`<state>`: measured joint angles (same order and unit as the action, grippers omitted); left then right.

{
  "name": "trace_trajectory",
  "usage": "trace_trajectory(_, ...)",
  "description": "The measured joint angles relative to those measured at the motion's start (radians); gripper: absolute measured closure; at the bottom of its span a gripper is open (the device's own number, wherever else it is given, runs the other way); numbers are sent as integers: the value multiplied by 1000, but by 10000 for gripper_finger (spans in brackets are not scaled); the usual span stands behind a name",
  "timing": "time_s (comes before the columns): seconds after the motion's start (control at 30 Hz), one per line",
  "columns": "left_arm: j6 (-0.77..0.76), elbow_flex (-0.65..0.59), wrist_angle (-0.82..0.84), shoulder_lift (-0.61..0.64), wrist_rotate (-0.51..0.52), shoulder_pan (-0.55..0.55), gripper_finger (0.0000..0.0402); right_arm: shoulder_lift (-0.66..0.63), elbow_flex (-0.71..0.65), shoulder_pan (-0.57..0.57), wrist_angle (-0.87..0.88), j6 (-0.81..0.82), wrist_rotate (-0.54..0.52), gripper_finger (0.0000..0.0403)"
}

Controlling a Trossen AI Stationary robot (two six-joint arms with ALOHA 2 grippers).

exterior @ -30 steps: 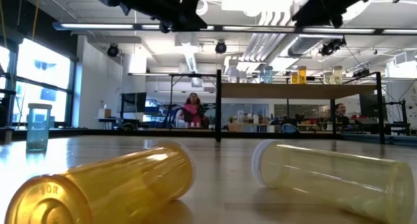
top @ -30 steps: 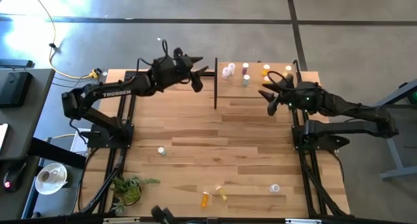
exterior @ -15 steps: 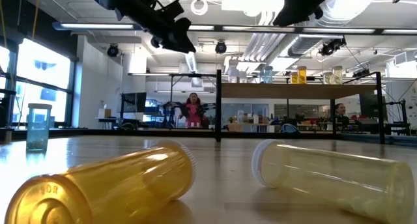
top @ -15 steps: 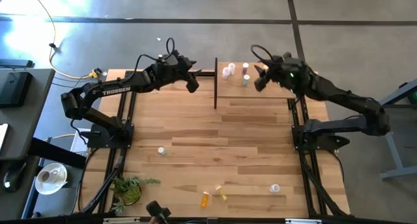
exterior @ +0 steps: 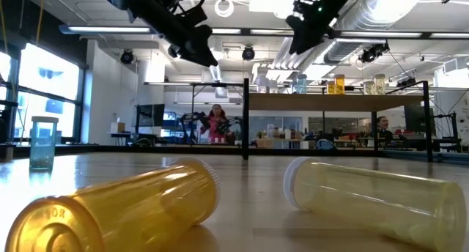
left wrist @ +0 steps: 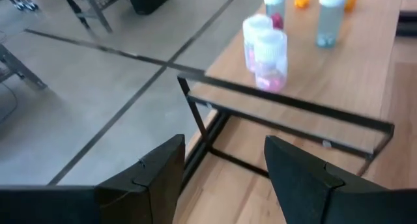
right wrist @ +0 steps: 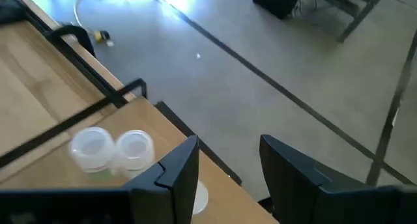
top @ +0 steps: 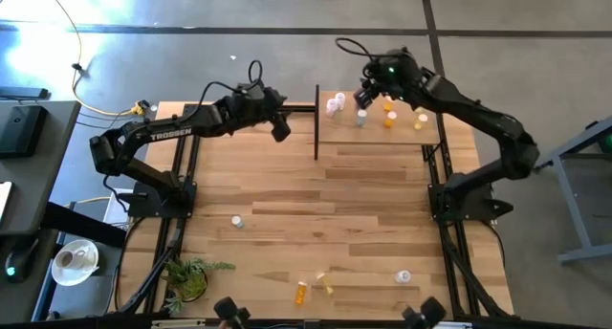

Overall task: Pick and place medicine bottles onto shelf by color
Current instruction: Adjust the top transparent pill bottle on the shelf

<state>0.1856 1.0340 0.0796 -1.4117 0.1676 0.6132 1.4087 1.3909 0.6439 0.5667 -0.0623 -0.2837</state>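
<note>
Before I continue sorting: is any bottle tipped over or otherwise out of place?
Yes. Near the table's front edge an orange bottle and a yellow bottle lie on their sides; those on the shelf stand upright.

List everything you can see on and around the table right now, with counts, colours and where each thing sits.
Shelf: one, light wood with black posts, far edge of the table.
Bottles on the shelf: about seven; pale pink pair at its left, grey-teal one beside them, orange ones to the right.
Lying bottles: orange one and yellow one, near edge.
Standing teal bottle: one, near-left.
Clear bottle: one, near-right.
Plant: one, green, near-left corner.
Left end effector: open, empty, left of the shelf.
Right end effector: open, empty, over the shelf's back edge.
</note>
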Motion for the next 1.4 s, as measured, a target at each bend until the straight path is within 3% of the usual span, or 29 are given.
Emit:
trace_trajectory(0.17,-2,0,60,0,0,-1,200,91,63,22,27,-34,15,249)
trace_trajectory(0.37,1,0,84,0,0,-1,200,176,95,26,36,-51,119,249)
trace_trajectory(0.57,1,0,85,0,0,-1,200,230,102,25,34,-69,124,249)
trace_trajectory(1.4,1,0,85,0,-1,-1,200,236,102,5,131,-68,140,249)
